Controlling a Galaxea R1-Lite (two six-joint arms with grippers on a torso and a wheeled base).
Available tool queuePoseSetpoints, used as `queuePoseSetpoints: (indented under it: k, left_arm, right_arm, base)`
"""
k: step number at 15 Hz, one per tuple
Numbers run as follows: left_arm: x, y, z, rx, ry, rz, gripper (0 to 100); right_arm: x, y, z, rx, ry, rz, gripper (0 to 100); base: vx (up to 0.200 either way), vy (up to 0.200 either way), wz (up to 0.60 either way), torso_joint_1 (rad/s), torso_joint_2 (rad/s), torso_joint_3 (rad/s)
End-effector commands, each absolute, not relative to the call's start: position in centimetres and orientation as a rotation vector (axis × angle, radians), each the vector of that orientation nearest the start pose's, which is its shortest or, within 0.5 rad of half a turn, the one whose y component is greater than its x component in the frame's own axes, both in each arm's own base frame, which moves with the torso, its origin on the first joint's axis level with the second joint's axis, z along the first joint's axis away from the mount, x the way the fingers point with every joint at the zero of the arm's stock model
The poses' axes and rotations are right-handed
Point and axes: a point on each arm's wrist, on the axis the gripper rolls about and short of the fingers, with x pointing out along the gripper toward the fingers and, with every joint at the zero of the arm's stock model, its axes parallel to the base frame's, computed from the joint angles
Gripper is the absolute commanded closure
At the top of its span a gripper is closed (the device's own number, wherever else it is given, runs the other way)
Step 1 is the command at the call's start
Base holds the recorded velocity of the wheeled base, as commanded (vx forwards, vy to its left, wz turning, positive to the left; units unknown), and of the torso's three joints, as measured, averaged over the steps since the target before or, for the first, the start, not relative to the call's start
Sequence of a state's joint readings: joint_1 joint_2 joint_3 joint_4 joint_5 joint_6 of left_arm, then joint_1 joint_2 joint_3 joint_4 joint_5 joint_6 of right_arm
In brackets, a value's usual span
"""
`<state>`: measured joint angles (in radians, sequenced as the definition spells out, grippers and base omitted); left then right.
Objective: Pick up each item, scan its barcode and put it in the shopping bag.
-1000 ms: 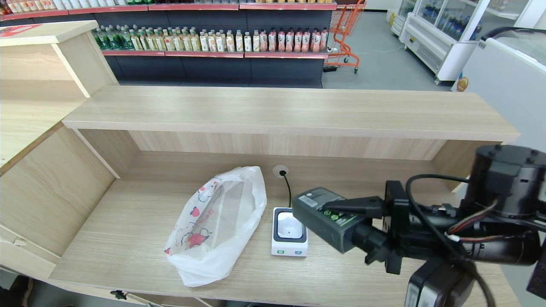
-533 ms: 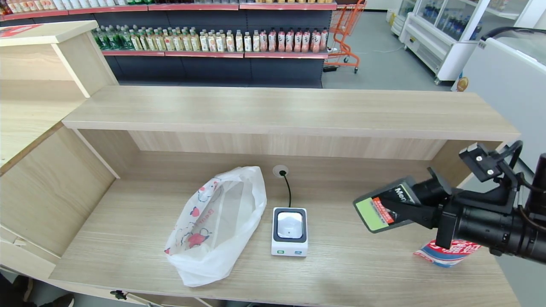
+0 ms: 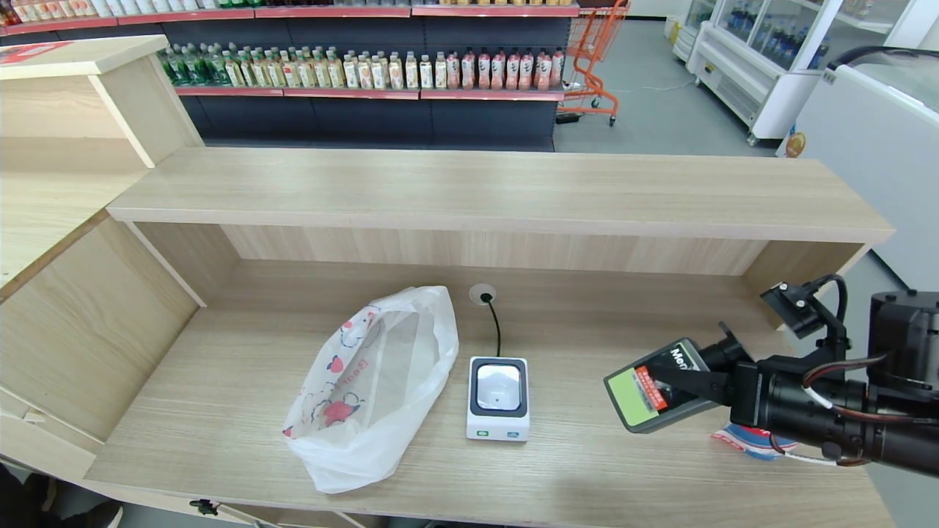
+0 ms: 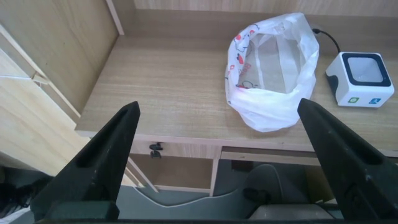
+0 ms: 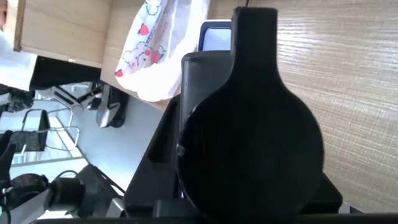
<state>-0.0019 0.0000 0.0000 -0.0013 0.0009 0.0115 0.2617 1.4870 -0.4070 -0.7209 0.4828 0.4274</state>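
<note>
A: Dark box point(image 3: 645, 389), where?
B: Up off counter point(image 3: 220, 411), in right gripper point(image 3: 678, 381), fingers clamped on it. R of scanner point(image 3: 498, 396), apart from it. Shopping bag point(image 3: 374, 381) flat on counter, scanner's other side.
A: Pointing which way?
B: Long axis approx. along counter, green end twd scanner, tipped slightly down.
A: Labels?
B: Green panel w/ red strip and white lettering on dark, all on upturned broad face.
A: Left gripper point(image 4: 217, 109)?
B: Fingers spread wide, nothing between, above counter's near edge by bag.
</note>
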Motion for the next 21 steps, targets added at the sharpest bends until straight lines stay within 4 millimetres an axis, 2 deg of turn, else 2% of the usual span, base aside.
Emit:
queuePoseSetpoints:
  k: [1, 5, 9, 12, 15, 17, 21]
  left_arm:
    - [-2.3, 0.0, 7.6, 0.011, -0.002, -0.003, 0]
    - [-2.3, 0.0, 7.6, 0.008, -0.002, 0.0, 0]
    - [-2.3, 0.0, 7.6, -0.006, -0.003, -0.002, 0]
    - [-2.3, 0.0, 7.6, -0.021, -0.002, -0.002, 0]
    - [-2.3, 0.0, 7.6, -0.011, -0.003, -0.002, 0]
    - [-2.3, 0.0, 7.6, -0.008, -0.003, -0.002, 0]
    - [-2.3, 0.0, 7.6, -0.006, -0.003, -0.002, 0]
  right_arm:
    - [20.7, 6.9, 14.5, 0.441, 0.526, 0.659, 100]
    - [20.6, 7.0, 14.2, 0.441, 0.535, 0.66, 100]
    - [21.1, 7.1, 14.0, 0.433, 0.544, 0.657, 100]
    - [22.2, 7.8, 13.8, 0.402, 0.55, 0.676, 100]
    - [23.7, 8.4, 11.9, 0.342, 0.597, 0.659, 100]
    - [25.4, 8.9, 11.0, 0.327, 0.613, 0.592, 100]
    - [28.2, 9.9, 9.7, 0.323, 0.631, 0.576, 100]
  base:
    - [0.0, 0.0, 0.0, 0.0, 0.0, 0.0]
    - [0.0, 0.0, 0.0, 0.0, 0.0, 0.0]
    - [0.0, 0.2, 0.0, 0.0, 0.0, 0.004]
    - [0.0, 0.2, 0.0, 0.006, 0.01, 0.007]
    - [0.0, 0.2, 0.0, 0.007, 0.0, 0.002]
    - [0.0, 0.0, 0.0, 0.0, 0.0, 0.0]
    - [0.0, 0.0, 0.0, 0.0, 0.0, 0.0]
